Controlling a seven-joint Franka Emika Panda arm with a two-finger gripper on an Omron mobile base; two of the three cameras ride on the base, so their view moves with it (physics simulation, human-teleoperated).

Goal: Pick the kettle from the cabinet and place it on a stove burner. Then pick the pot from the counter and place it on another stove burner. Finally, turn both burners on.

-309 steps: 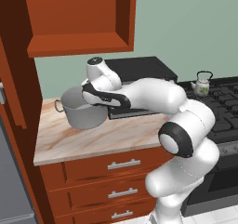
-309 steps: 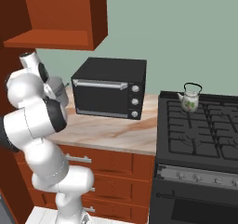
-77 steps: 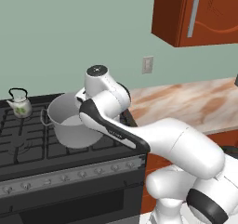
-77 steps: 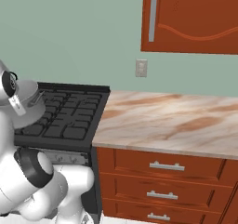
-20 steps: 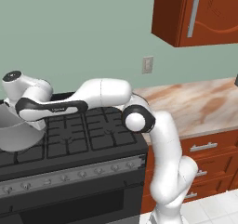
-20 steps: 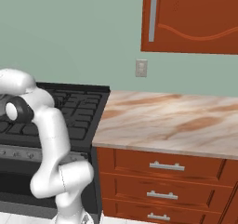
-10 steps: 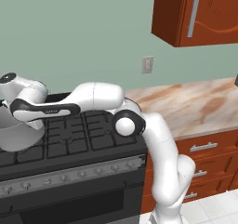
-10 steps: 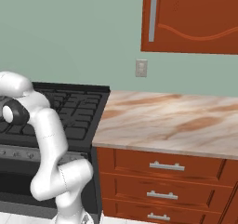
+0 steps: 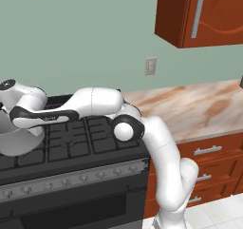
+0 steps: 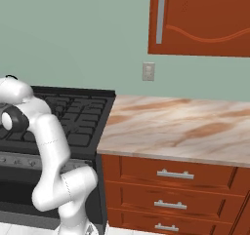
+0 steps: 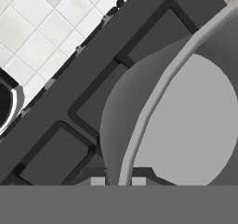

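Over the stove, far left: the arm reaches across the range with the pot (image 9: 16, 140) hanging from its hand, seen in the left base view.
Fingers: the fingers (image 11: 118, 181) are closed on the pot rim, one tip (image 11: 98, 181) outside the wall and one inside.
Pot to fingers: the rim (image 11: 153, 102) runs straight away from the tips up the hand view; the bowl opens to one side of them, the grey wall falls to the other.
Pot to stove: the pot's base sits over the black grates (image 11: 93, 102) at the front left of the stove (image 9: 85, 147); whether it touches them I cannot tell.
Stove edge: the knob strip (image 9: 76, 180) lies just in front of the pot, floor tiles beyond it.
Coming move, as I judge: lower straight down onto the burner beneath, then let go.
Tabletop: the marbled slab (image 10: 185, 127) lies well apart to the right.
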